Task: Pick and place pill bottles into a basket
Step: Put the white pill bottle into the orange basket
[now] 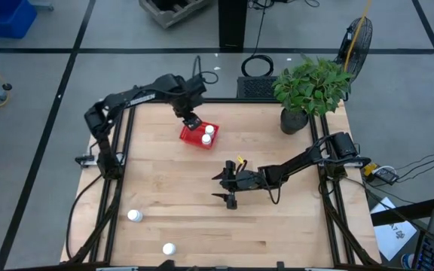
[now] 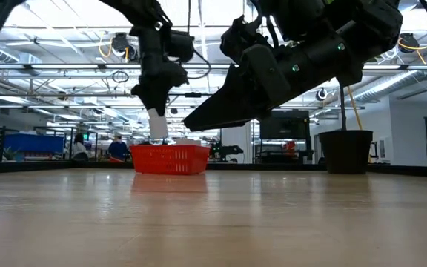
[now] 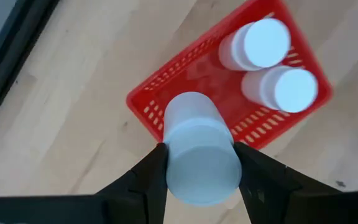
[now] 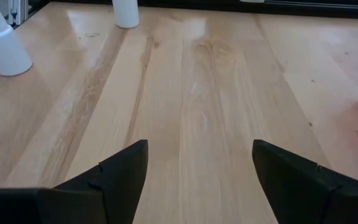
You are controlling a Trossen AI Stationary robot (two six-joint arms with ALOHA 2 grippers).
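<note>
Wooden surface (image 1: 277, 226) fills mid-frame. Left gripper (image 1: 192, 120) clamps a pill bottle (image 3: 197, 152) above the red basket (image 1: 190, 136), upper centre, ready to drop. Right gripper (image 1: 228, 186) waits open at centre.

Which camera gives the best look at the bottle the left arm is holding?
The left wrist view: the held bottle fills the picture, pinched between the left gripper's fingers, above the red basket. The low view shows it side-on above the basket. In the high view the arm mostly hides it; the right wrist view misses it.
</note>
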